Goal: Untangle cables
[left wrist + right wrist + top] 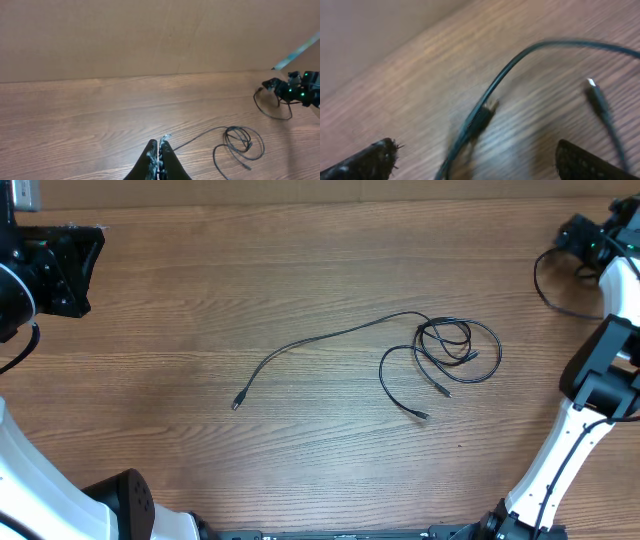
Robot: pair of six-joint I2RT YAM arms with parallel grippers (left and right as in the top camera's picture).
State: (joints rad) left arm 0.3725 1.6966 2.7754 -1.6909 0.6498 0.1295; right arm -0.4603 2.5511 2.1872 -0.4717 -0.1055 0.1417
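A tangled bundle of thin black cables (pixel 455 345) lies right of the table's middle. One long strand runs left from it to a plug (pixel 237 404), and a shorter one ends at a plug (pixel 421 414). The bundle also shows in the left wrist view (pixel 240 142). Another thin black cable loop (pixel 548 285) lies at the far right. My right gripper (pixel 578 235) hovers low over it, open, with the cable (pixel 520 57) and a small plug (pixel 597 100) between its fingers (pixel 480 157). My left gripper (pixel 160 142) is shut and empty at the far left (pixel 75 265), well away from the bundle.
The wooden table (pixel 300 280) ends at a back edge against a plain wall (pixel 150 35). The right arm's white links (pixel 575 430) stand at the right edge, and the left arm's base (pixel 120 505) is at the front left.
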